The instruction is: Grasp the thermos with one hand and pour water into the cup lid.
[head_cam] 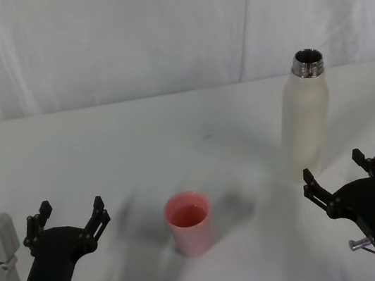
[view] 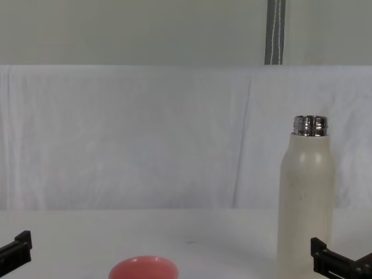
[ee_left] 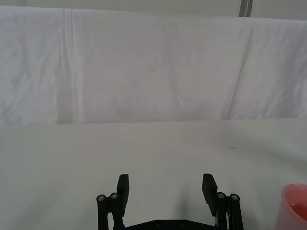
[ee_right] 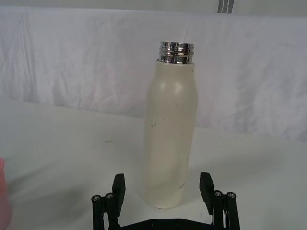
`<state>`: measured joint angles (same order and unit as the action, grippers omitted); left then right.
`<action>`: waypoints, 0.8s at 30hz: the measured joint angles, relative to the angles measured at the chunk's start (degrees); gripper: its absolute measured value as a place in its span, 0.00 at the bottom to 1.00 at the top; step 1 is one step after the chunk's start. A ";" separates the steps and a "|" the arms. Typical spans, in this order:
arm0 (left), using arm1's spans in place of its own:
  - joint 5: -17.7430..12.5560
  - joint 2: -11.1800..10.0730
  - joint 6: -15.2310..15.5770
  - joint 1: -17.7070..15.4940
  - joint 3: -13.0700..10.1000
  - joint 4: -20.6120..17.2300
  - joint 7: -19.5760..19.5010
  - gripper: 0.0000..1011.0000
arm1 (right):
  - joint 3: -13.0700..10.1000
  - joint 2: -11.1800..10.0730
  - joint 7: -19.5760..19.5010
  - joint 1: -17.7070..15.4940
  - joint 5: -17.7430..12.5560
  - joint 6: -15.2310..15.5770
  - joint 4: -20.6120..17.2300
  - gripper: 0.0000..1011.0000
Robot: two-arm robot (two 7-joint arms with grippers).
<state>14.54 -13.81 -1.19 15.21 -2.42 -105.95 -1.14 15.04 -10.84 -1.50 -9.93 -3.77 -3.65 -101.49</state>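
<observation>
White cloth covers the table (head_cam: 170,122) and hangs as a backdrop behind it. In the head view we see the tall cream-white matte thermos (head_cam: 306,122) with its shiny threaded steel neck standing upright and uncapped toward the table's far right side. The small round pink-red cup lid (head_cam: 189,222) stands upright near the middle of the front edge, mouth up, well apart from the thermos. The black left gripper (head_cam: 70,219) hovers at the front left corner, fingers spread wide and holding nothing. The black right gripper (head_cam: 343,174) sits at the front right, just in front of the thermos base, also spread wide and empty.

In the left wrist view we see the left gripper (ee_left: 166,188) with its two flat fingers apart over bare cloth, nothing between them. The rim of the cup lid (ee_left: 295,206) shows to one side of it, clear of the fingers.

In the right wrist view the right gripper (ee_right: 162,187) faces the thermos (ee_right: 170,129), whose base stands in line with the gap between the parted fingers, just beyond their tips; we cannot tell contact, but no finger presses the body. A sliver of the cup lid (ee_right: 4,196) shows at the edge.

In the chest view the thermos (view: 305,197) rises upright on the right, the cup lid (view: 143,268) sits low near the centre, and the tips of the left gripper (view: 16,250) and right gripper (view: 334,263) show at the lower corners.
</observation>
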 joint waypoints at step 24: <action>0.00 0.00 0.00 0.00 0.00 0.00 0.00 0.99 | 0.00 0.00 0.00 0.00 -0.01 0.01 0.00 0.99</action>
<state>14.54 -13.81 -1.19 15.21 -2.41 -105.95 -1.14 15.04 -10.84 -1.50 -9.93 -3.77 -3.65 -101.49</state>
